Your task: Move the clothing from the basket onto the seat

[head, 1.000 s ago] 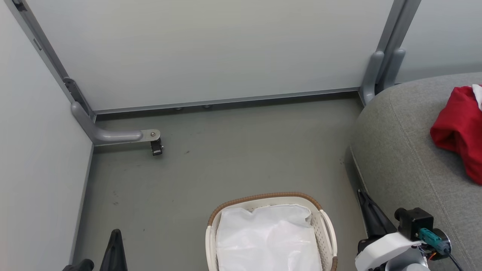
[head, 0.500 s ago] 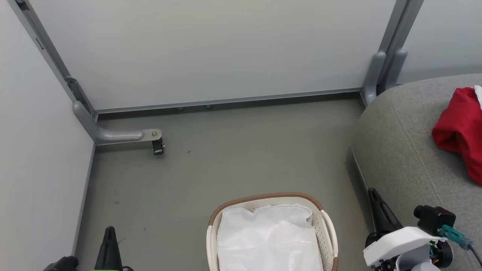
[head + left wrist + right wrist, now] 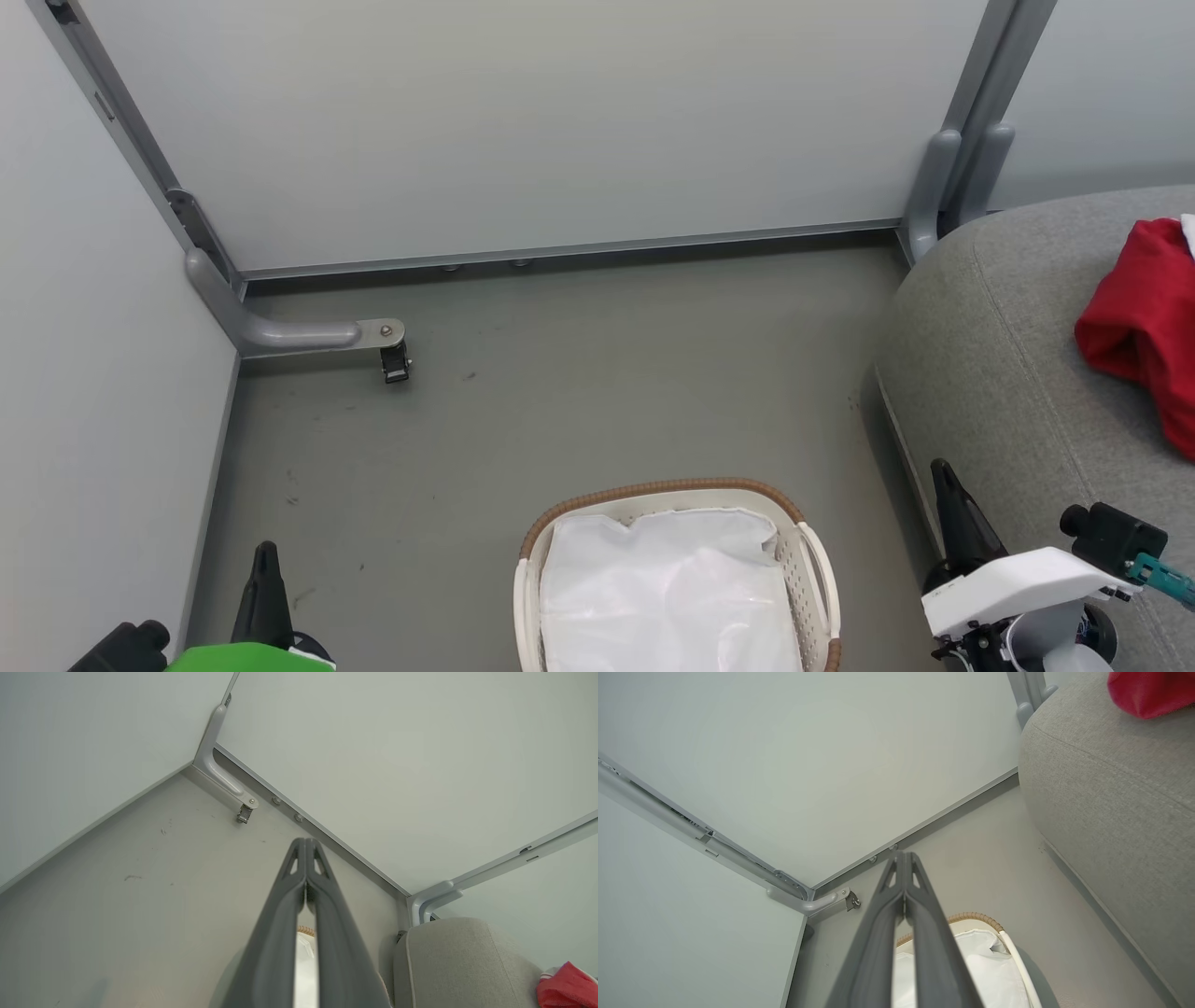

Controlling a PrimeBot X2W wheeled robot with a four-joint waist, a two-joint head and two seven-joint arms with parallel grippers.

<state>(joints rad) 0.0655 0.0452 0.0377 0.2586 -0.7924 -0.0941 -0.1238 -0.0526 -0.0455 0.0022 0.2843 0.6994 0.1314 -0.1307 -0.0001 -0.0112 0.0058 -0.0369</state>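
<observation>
Red clothing (image 3: 1144,327) lies bunched on the grey seat (image 3: 999,355) at the right edge of the head view, with a white strip at its top. The seat (image 3: 1115,779) and the clothing (image 3: 1148,690) appear again in the right wrist view, and the clothing (image 3: 565,989) also in the left wrist view's corner. The cream basket (image 3: 814,569) sits on the floor at bottom centre, and in it I see just its white liner. My left gripper (image 3: 265,553) is shut at lower left, left of the basket. My right gripper (image 3: 941,469) is shut between basket and seat, holding nothing.
Pale partition walls (image 3: 523,121) close the space at the back and left. A grey bracket foot with a small caster (image 3: 392,359) juts onto the floor near the left corner. A grey post (image 3: 952,177) stands behind the seat. Grey floor (image 3: 607,373) lies beyond the basket.
My right gripper has moved to the right and slightly up, and the left gripper has moved slightly up and left. The clothing and basket stay where they were; the view shifted slightly.
</observation>
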